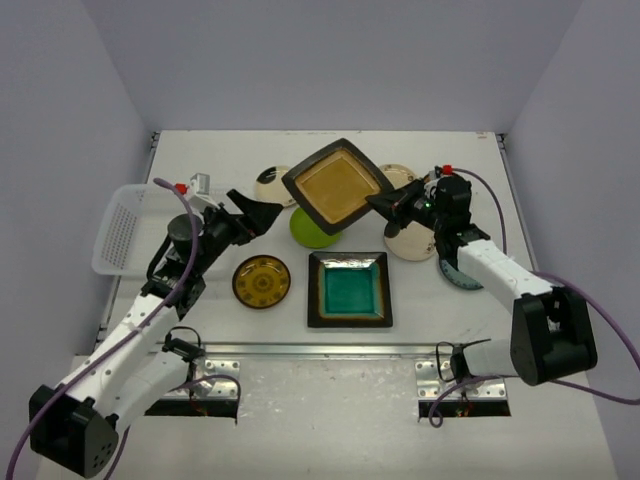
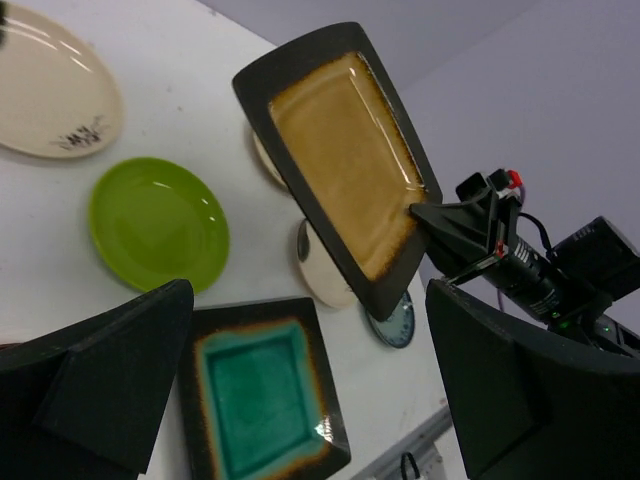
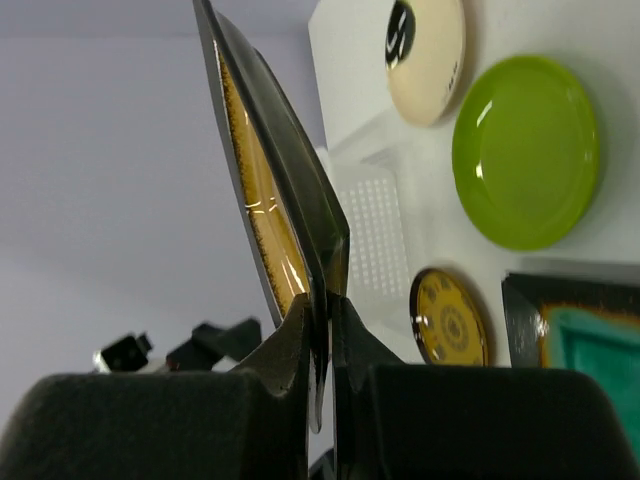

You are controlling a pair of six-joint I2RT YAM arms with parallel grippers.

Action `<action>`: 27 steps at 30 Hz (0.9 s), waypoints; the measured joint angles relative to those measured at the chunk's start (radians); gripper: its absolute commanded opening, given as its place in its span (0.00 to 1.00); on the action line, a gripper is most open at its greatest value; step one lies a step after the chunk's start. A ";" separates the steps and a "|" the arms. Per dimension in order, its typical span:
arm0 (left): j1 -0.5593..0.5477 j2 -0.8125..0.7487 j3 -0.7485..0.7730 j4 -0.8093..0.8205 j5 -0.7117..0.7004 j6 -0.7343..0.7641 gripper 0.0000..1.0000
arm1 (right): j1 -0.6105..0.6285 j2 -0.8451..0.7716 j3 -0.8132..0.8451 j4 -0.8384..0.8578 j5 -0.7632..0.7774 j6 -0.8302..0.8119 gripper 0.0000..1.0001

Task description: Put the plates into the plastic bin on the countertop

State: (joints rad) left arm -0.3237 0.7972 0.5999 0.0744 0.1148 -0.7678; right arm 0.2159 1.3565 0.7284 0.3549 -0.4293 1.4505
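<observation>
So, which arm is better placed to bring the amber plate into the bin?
Probably left: the plastic bin sits at that edge, and the left gripper stands open beside the amber plate the right gripper holds.

The left arm (image 1: 130,335) and right arm (image 1: 490,262) are built of smooth white shell links joined by black cylindrical joints, each bending at a chunky black elbow block. A thin purple cable (image 1: 186,215) loops along each. The left gripper (image 1: 258,210) and right gripper (image 1: 378,200) are matte black with wedge-shaped fingers. A small red cap (image 1: 181,187) sits by each wrist.
</observation>
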 measured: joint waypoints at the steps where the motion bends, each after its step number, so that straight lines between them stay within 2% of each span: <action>1: 0.000 0.028 -0.017 0.052 0.028 -0.024 0.97 | 0.005 -0.019 -0.016 -0.012 -0.019 0.004 0.00; 5: -0.004 0.142 -0.076 0.204 0.117 -0.101 0.91 | 0.021 -0.088 -0.041 -0.070 -0.057 0.009 0.00; 12: -0.019 0.202 -0.105 0.367 0.185 -0.167 0.65 | 0.091 -0.127 -0.041 -0.057 -0.042 0.016 0.00; 16: -0.022 0.214 -0.104 0.417 0.199 -0.176 0.33 | 0.154 -0.124 -0.041 -0.059 -0.026 0.019 0.00; 17: -0.021 0.218 -0.104 0.421 0.196 -0.176 0.23 | 0.163 -0.123 -0.042 -0.057 -0.018 0.023 0.00; 18: -0.019 0.222 -0.104 0.423 0.193 -0.177 0.04 | 0.170 -0.123 -0.042 -0.054 -0.011 0.029 0.00; 19: -0.019 0.228 -0.104 0.420 0.190 -0.179 0.00 | 0.172 -0.123 -0.042 -0.048 -0.005 0.040 0.00; 25: -0.016 0.245 -0.094 0.393 0.158 -0.244 0.00 | 0.187 -0.110 -0.048 0.006 0.033 0.023 0.00; 26: -0.016 0.245 -0.088 0.378 0.156 -0.243 0.00 | 0.187 -0.109 -0.048 0.005 0.035 0.024 0.02; 27: -0.016 0.244 -0.076 0.353 0.152 -0.240 0.00 | 0.188 -0.109 -0.048 0.003 0.037 0.024 0.13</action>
State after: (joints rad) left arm -0.3397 1.0410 0.5237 0.4270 0.2669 -1.0075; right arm 0.4037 1.2476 0.6804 0.3580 -0.3924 1.4745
